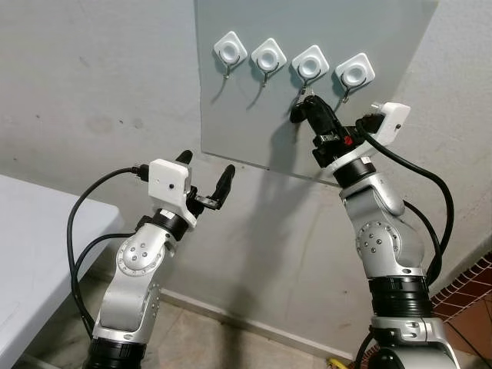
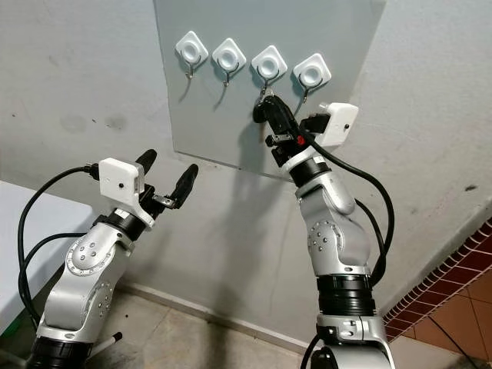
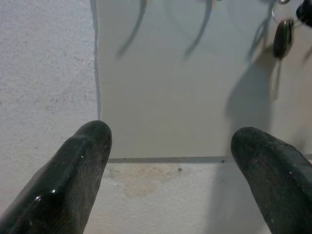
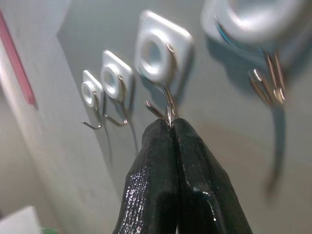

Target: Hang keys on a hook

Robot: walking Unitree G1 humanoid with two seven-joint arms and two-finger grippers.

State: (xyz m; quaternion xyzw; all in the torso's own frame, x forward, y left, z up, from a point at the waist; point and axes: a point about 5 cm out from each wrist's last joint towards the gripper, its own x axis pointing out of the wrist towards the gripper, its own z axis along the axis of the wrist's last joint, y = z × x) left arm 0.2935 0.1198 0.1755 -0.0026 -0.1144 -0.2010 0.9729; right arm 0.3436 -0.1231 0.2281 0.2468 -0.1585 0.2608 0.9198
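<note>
Black right fingers (image 4: 170, 141) pinch keys (image 3: 282, 36) at 3rd hook (image 4: 163, 105).

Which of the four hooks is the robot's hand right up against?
The third hook from the left. The right gripper is pressed shut just beneath it, holding the key ring at its wire; the other three hooks hang bare.
</note>
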